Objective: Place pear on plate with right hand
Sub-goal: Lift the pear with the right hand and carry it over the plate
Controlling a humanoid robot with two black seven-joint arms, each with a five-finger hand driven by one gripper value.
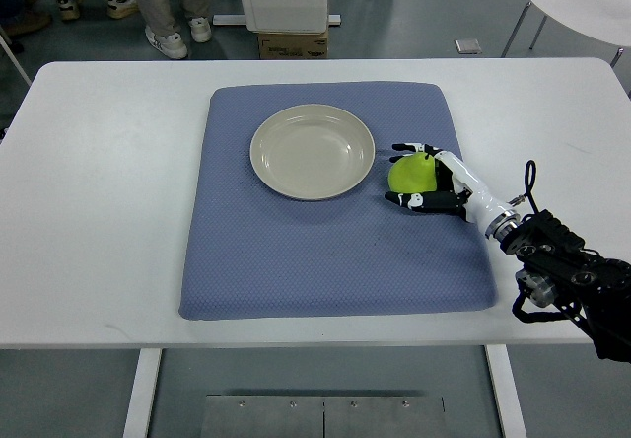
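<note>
green pear point(411, 173) in right hand point(426, 179) grip, fingers round it, just rt of plate point(312, 152)

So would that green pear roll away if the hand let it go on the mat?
Probably a little. The pear looks rounded and smooth, so it could wobble or roll. The blue mat looks soft, which should slow it. The right hand wraps it from both sides, suggesting it is firm.

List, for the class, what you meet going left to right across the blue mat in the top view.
Bare blue mat → empty plate → green pear → right hand, curled around the pear.
</note>
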